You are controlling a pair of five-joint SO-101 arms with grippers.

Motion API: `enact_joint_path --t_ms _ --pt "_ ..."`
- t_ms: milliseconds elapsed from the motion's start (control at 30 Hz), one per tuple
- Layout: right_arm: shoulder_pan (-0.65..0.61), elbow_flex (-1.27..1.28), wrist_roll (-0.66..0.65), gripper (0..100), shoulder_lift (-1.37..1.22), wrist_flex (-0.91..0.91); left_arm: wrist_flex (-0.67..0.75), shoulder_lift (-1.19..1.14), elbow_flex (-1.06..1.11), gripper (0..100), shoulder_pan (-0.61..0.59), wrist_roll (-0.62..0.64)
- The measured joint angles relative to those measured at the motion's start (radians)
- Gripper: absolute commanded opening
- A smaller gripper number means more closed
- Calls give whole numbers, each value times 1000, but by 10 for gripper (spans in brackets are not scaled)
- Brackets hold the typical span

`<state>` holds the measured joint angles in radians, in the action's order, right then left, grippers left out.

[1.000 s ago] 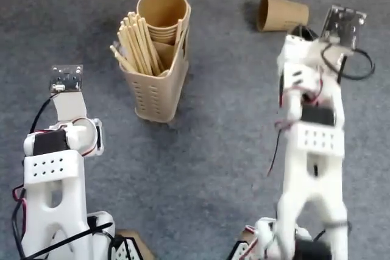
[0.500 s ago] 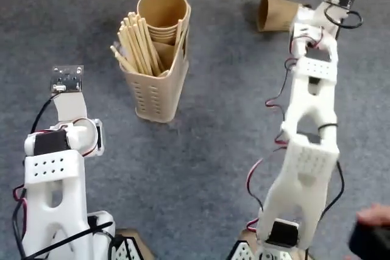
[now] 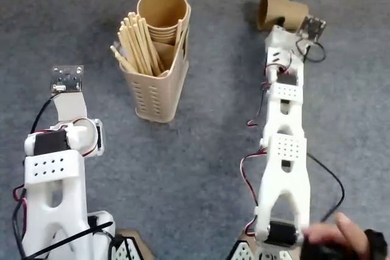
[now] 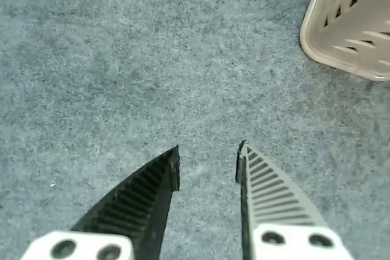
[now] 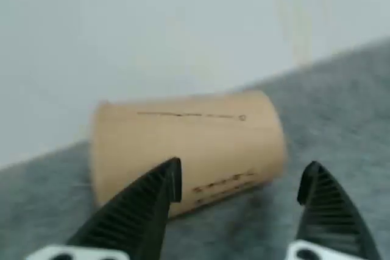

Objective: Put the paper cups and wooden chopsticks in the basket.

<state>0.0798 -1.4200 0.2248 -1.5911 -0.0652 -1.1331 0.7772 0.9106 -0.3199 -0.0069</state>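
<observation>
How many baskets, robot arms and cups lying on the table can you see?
Basket: 1
Robot arms: 2, the left arm and the right arm
Paper cup lying on the table: 1
Total: 4
The stacked cups and chopsticks inside the basket are too crowded to count.

Seen from above, the right arm (image 3: 283,98) lies across the near corner of the narrow end of the fallen paper cup (image 3: 277,11). The rest of that end and a dark fingertip of the right gripper (image 5: 244,172) are in view. Close up from that wrist, the cup is blurred and the marks on its side can't be read. In the left wrist view the basket (image 4: 350,35) is cut off by the edge, with one corner showing. I can't tell how many cups (image 3: 162,16) are nested inside it, and the chopsticks (image 3: 137,44) vanish below its rim.
</observation>
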Motion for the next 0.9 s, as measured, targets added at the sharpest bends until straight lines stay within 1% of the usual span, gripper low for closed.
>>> enact_joint_path --t_ms 100,200,333,400,433,500,567,633,767,833,900 --pt "17 -87 -2 304 0 -261 0 0 0 182 0 0" --pt "26 -190 -2 304 21 -609 0 0 0 182 0 0" --pt "23 -218 -3 304 149 -1057 0 0 0 182 0 0" --pt "25 -218 -3 304 233 -1177 0 0 0 182 0 0" --pt "26 -218 -3 304 273 -1185 0 0 0 182 0 0" --pt "25 -227 -3 304 328 -1106 0 0 0 182 0 0" --pt "17 -238 -3 303 333 -957 0 0 0 182 0 0" --pt "0 -238 -9 303 290 -753 0 0 0 182 0 0" --pt "-57 -238 -34 303 98 -328 0 0 0 182 0 0" --pt "-92 -238 -77 303 -2 -213 0 0 0 182 0 0" --pt "-132 -236 -118 280 -78 -172 0 0 0 182 0 0"
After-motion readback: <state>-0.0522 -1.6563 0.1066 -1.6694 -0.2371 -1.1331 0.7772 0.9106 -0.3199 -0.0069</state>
